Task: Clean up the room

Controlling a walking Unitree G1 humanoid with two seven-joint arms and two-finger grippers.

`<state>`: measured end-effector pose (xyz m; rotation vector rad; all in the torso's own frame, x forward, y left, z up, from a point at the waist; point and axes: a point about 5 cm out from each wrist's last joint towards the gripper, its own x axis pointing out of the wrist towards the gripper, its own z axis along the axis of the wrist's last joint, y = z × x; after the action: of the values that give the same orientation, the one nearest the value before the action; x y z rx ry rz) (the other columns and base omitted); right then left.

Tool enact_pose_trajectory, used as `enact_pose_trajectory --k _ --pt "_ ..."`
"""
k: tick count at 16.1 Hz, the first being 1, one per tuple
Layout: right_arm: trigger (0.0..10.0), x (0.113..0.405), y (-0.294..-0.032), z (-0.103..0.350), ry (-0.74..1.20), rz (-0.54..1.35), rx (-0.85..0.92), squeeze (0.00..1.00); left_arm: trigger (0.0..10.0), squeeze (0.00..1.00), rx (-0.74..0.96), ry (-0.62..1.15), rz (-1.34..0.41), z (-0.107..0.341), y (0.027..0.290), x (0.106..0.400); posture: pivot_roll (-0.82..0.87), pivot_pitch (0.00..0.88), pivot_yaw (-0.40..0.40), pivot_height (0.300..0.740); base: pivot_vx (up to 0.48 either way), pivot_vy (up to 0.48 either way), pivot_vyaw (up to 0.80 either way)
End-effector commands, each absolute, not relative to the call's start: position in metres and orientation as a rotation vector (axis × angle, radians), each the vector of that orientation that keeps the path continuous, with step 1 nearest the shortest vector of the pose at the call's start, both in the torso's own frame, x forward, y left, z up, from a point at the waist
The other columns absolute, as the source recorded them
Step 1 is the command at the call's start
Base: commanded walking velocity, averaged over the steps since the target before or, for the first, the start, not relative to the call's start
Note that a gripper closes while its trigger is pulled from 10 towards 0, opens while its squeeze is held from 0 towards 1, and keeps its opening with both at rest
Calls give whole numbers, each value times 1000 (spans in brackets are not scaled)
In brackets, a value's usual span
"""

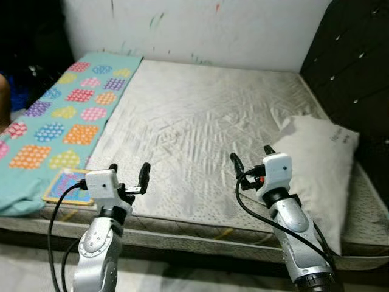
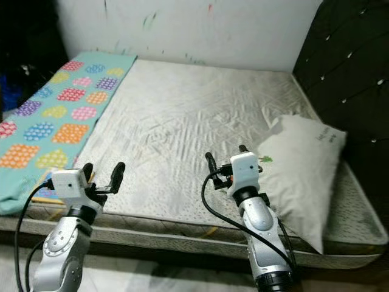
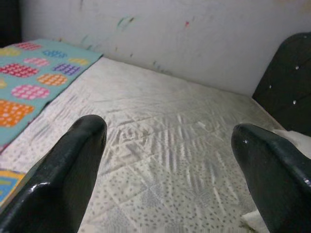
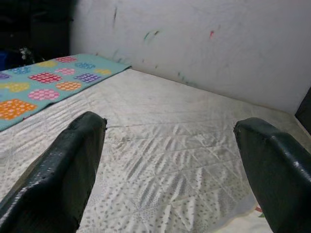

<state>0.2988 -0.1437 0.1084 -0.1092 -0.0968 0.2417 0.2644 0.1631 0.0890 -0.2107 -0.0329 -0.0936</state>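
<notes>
A bare off-white mattress (image 1: 200,121) fills the bed before me. A teal blanket (image 1: 58,115) with coloured patches lies along its left side, reaching back to the wall. A white pillow (image 1: 319,167) rests at the right, against the dark headboard (image 1: 358,67). My left gripper (image 1: 129,173) hovers open over the mattress's near left edge, holding nothing. My right gripper (image 1: 251,157) hovers open above the near right part, just left of the pillow, also holding nothing. In the wrist views both pairs of black fingers (image 3: 63,179) (image 4: 58,179) stand wide apart over the mattress.
A small flat item with a yellow border (image 1: 65,186) lies at the near left edge, beside the left gripper. The white wall (image 1: 200,27) behind the bed has coloured scribbles. A dark area (image 1: 27,55) lies at the far left. Pale floor (image 1: 182,277) runs below the bed.
</notes>
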Motion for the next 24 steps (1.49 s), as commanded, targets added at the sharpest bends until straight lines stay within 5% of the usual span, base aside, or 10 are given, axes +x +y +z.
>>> enact_pose_trajectory --k 1,19,24 --pt "10000 298 -142 110 -97 257 -114 0 10000 0 -219 -46 -92 94 162 264 -89 0 -71 740 0 0 0" --pt "10000 296 -143 108 -77 206 -108 0 10000 0 -206 -19 -177 99 157 260 -95 0 -28 740 266 0 -159" --pt "10000 298 -139 110 -85 222 -109 0 10000 0 -169 -9 -61 97 169 259 -79 0 -45 740 52 0 0"
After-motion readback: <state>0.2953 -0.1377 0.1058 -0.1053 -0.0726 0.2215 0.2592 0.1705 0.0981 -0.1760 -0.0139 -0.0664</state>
